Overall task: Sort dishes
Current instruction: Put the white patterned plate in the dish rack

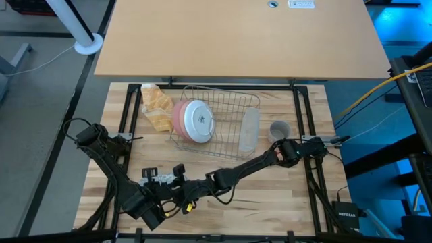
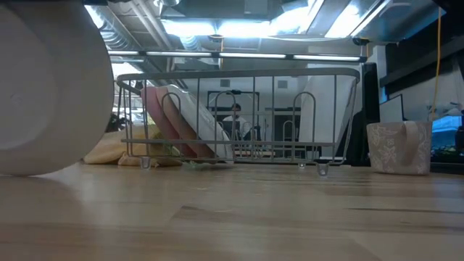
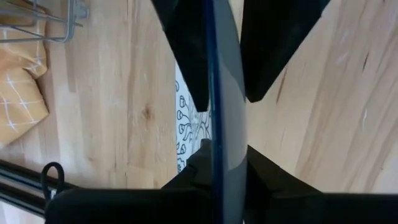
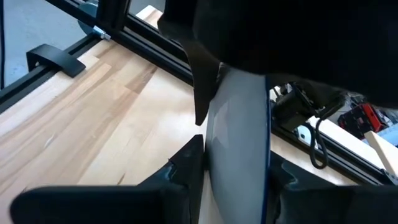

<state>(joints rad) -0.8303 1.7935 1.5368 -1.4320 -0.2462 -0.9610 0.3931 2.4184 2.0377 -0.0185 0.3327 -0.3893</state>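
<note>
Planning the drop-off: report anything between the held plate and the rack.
Nothing visible. The plate, gripped by left hand and right hand at the front of the table, faces bare wood up to the wire rack, whose left slots hold pink plates.

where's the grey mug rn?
In the high view the grey mug stands on the table just right of the wire rack, on the right arm's side. The low view shows it right of the rack too.
</note>
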